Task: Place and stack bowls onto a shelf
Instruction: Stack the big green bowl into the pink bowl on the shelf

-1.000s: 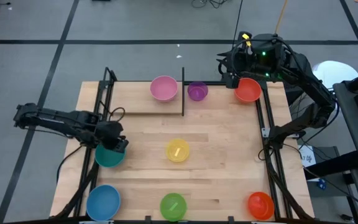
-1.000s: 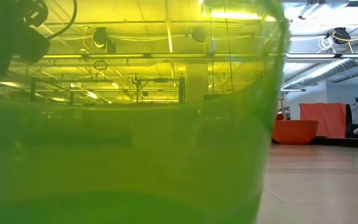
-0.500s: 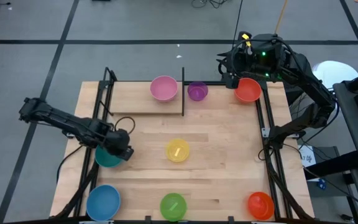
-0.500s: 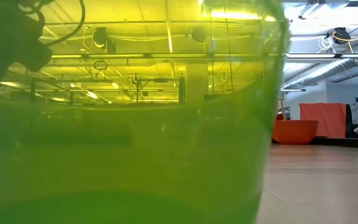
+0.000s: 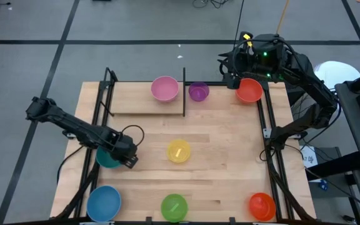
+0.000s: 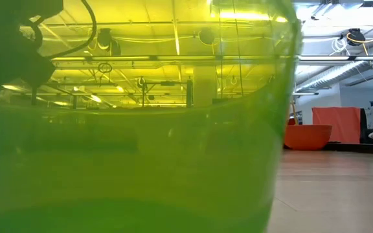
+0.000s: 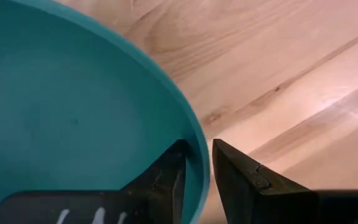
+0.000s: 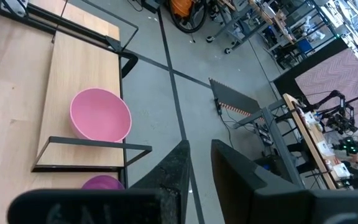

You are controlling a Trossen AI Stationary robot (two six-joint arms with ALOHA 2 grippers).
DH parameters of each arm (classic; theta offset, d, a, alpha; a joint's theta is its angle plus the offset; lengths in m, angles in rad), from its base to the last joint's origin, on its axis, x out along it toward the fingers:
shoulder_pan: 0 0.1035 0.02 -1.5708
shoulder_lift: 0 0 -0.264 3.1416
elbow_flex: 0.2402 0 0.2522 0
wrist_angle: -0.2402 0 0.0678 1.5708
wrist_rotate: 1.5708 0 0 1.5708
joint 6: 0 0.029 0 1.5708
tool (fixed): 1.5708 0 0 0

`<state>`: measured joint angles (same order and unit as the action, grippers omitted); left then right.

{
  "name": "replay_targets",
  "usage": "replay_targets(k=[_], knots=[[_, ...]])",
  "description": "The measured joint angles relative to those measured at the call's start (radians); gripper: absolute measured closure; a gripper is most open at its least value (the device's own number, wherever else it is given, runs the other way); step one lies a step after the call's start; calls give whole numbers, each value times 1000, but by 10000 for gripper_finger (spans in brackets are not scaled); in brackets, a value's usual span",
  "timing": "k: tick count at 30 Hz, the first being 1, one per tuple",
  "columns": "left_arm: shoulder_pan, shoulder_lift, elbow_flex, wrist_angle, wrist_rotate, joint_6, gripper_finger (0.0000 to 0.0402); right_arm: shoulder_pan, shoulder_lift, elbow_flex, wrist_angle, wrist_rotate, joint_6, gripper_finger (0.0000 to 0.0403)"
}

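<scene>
Teal bowl: on the table near its left edge, partly under the left end effector. The left wrist view shows 1 finger inside the bowl and the other outside, the rim between them in a narrow gap; the fingers do not pinch the rim. Against the frames from 1 second ago, the left arm's elbow sits farther back and the end effector has shifted toward the table's middle and front, while the bowl stays where it was.

Shelf: at the table's far side, left of centre, with a black upright rod at its right end. Pink bowl rests on its far edge. Purple bowl sits just right of the rod.

Red bowl: at the far right corner, under the right end effector. The right wrist view shows its fingers parallel with a narrow gap; they do not grip the red bowl. This arm is unchanged from the earlier frames.

Remaining 4 bowls, all unmoved: yellow bowl at mid-table; blue bowl front left; green bowl front centre, filling most of the low view; orange bowl front right.
</scene>
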<state>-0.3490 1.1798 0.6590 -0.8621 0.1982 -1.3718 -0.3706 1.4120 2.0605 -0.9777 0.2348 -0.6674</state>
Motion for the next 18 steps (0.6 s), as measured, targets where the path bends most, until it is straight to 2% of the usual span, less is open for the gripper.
replay_targets(k=[3, 6, 11, 14, 18], knots=[[-1, 12, 0, 7, 3, 23, 335, 0, 0, 0, 0, 0, 0, 342], [0, 8, 3, -6, 6, 14, 380, 0, 0, 0, 0, 0, 0, 342], [9, -14, 22, -27, 3, 4, 390, 0, 0, 0, 0, 0, 0, 342], [38, -40, 97, -22, 0, 30, 393, 0, 0, 0, 0, 0, 0, 342], [91, -48, 251, -107, -116, 135, 394, 0, 0, 0, 0, 0, 0, 342]])
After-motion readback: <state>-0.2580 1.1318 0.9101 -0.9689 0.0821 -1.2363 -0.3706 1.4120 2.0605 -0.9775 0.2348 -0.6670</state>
